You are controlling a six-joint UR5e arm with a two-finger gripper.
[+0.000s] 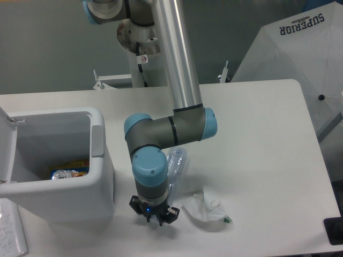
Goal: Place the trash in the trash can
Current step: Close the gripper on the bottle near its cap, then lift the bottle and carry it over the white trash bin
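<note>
The crushed clear plastic bottle [176, 167] lies on the table just right of the trash can, its lower end hidden under my wrist. My gripper [153, 217] points down over that hidden end with its fingers drawn together, shut on the bottle. The crumpled white wrapper [206, 208] with a green bit lies on the table just right of the gripper, untouched. The white trash can [99, 140] stands at the left with its lid [5, 147] swung open.
A yellow-blue foil snack wrapper [69, 172] lies inside the bin. A white sheet [10, 233] sits at the front left corner. White fabric marked SUPERIOR [300, 59] stands beyond the table's right edge. A black object [333, 230] is at the front right.
</note>
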